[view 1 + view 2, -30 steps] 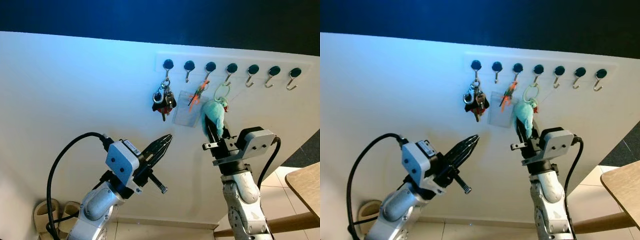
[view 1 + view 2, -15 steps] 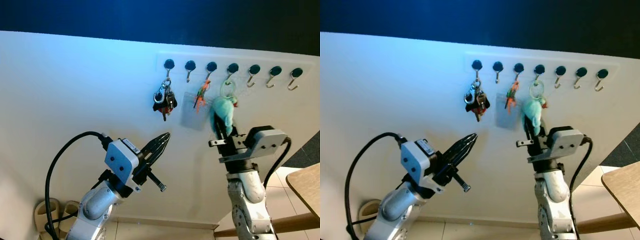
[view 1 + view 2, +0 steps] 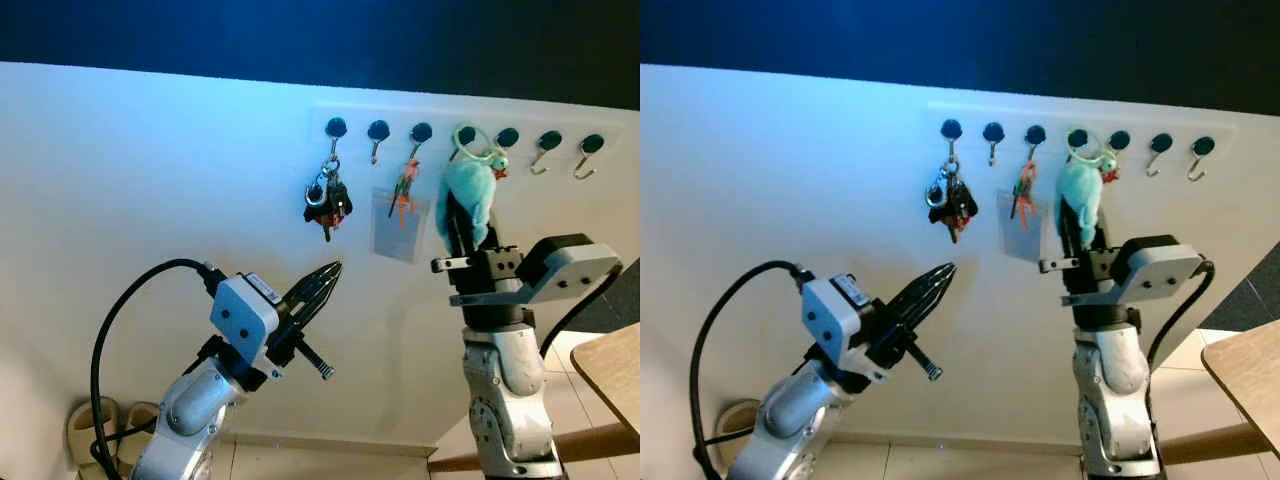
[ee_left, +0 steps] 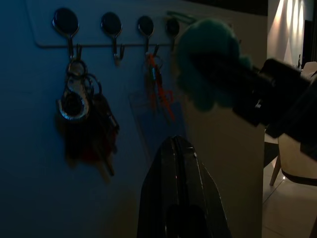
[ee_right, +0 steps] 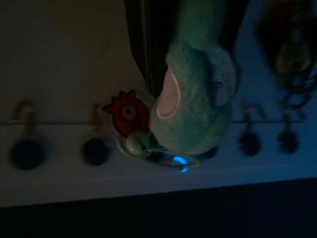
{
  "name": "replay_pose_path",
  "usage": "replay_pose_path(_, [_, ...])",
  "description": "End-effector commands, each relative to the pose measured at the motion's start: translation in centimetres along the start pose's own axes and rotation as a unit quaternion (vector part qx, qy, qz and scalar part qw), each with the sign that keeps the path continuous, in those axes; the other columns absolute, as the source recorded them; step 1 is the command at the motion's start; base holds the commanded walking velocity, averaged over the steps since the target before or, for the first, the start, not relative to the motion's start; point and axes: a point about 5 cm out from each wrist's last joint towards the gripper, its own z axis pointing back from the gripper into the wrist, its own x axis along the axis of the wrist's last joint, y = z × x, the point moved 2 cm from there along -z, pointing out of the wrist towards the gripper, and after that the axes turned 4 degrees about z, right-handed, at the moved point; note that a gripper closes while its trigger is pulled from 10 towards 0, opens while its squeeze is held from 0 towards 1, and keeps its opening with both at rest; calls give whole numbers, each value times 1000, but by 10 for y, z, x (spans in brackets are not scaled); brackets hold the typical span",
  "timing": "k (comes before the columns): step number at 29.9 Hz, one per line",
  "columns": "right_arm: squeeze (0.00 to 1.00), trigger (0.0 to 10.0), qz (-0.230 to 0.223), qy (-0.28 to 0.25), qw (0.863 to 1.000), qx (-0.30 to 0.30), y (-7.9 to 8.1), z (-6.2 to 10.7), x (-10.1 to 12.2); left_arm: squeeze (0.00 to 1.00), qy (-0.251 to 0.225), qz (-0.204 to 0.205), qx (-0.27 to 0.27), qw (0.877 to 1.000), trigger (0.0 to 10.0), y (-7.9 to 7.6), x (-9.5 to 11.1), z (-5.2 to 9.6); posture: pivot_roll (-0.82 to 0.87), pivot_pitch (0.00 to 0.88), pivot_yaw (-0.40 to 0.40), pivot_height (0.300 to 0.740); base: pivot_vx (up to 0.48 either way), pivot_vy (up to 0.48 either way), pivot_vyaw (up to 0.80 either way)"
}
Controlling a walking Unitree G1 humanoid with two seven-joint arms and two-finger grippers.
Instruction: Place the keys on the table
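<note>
— Which keys is it after, the dark bunch (image 3: 327,203) on the first hook?

— No, the ones with the teal plush toy (image 3: 465,197). The right gripper (image 3: 458,222) has its two black fingers pinched on the toy's lower half, and the pale green ring (image 3: 470,140) at the top sits up at the rail of hooks (image 3: 460,134). I can't tell whether the ring is free of its hook or just riding at the tip.

— And the left gripper (image 3: 322,287)?

— Fingers pressed together, pointing up toward the wall below the dark bunch, touching nothing.

— So what would make this step go well?

— I'd say lift a touch more and draw straight away from the wall, so the ring slides off the open end of the hook instead of snagging. The toy is soft, so the grip should stay firm; a plush body can slip or swing, and the little red charm (image 5: 125,111) beside the ring could catch on the neighbouring hook.

— The card pouch (image 3: 399,222) hangs close by.

— Just beside the toy, yes. Best keep the pull clear of it, then turn to the wooden table (image 3: 610,371) at the robot's right.
</note>
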Motion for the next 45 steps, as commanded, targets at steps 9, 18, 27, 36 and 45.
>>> replay_pose_path(9, [0,0,13,6,998,64,20,17,-2,0,-7,-4,4,1000,10000,-2,2,2,66,65,-71,740,0,0,0])
replay_pose_path(18, [0,0,37,125,991,33,0,76,-42,0,10,-10,111,994,10000,21,-15,28,67,67,-66,740,0,0,0])
replay_pose_path(27, [0,0,57,174,983,4,-16,99,-56,0,48,1,176,983,10000,34,-35,56,68,67,-62,740,0,0,0])
replay_pose_path(36, [0,0,26,65,998,-1,-5,44,-26,0,24,-6,147,989,10000,29,-27,41,71,63,-61,740,0,0,0])
replay_pose_path(45, [0,0,3,-15,1000,15,6,10,4,0,-11,6,72,997,10000,12,-10,17,71,61,-65,740,0,0,0])
